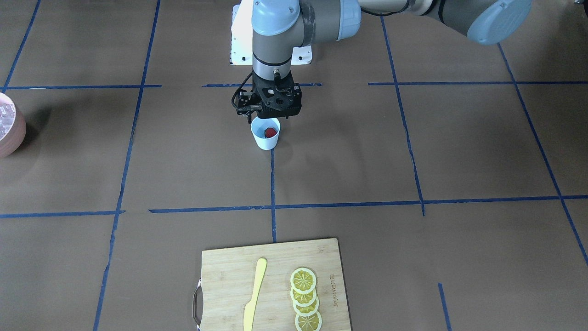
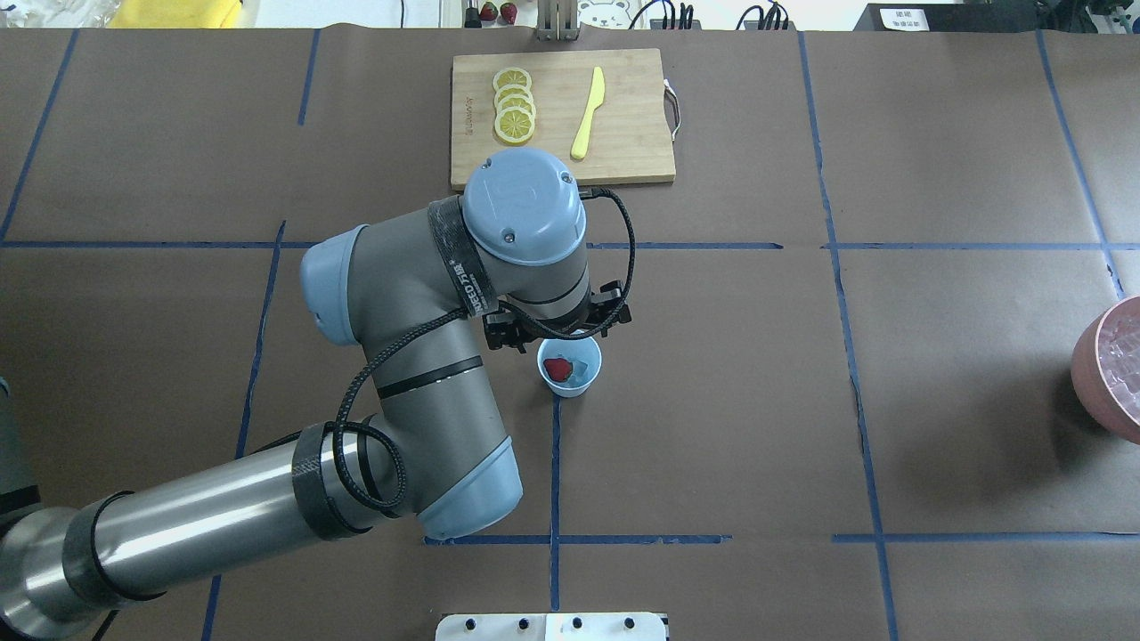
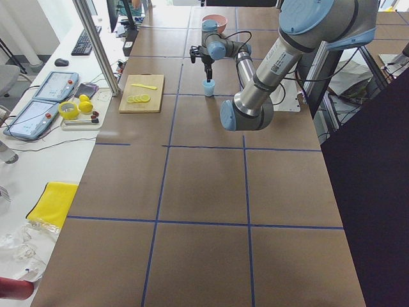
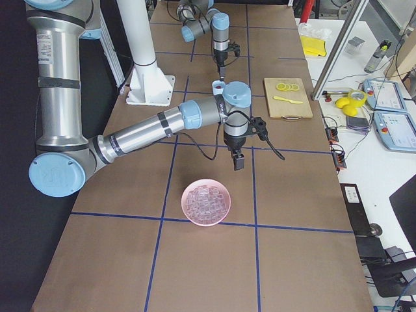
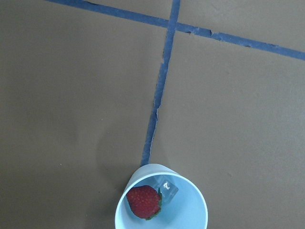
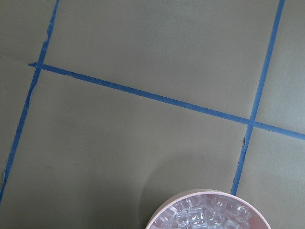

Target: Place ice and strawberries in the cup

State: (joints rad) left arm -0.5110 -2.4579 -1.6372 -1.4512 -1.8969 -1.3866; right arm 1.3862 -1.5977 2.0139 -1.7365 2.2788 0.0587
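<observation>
**Now the tiny red green-topped strawberry (image 5: 143,202) lies in the small pale-blue tapered plastic cup (image 1: 266,141)**

We see it just beside one clear glassy ice cube (image 5: 167,189). The cup stands upright at the end of a blue tape line (image 1: 273,184), the left gripper (image 1: 268,115) just above its rim; its fingers are spread wide. The right gripper (image 4: 238,161) hangs near the pinkish-brown round bowl (image 4: 183,201) of whitish ice cubes (image 6: 209,214), well apart from the cup; we cannot tell its fingers' spread.

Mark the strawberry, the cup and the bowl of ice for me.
strawberry (image 5: 143,202), left wrist view, middle of its red flesh.
cup (image 1: 267,142), front-facing view, its outer wall.
bowl (image 2: 1085,365), overhead view, its pink outer wall.
</observation>
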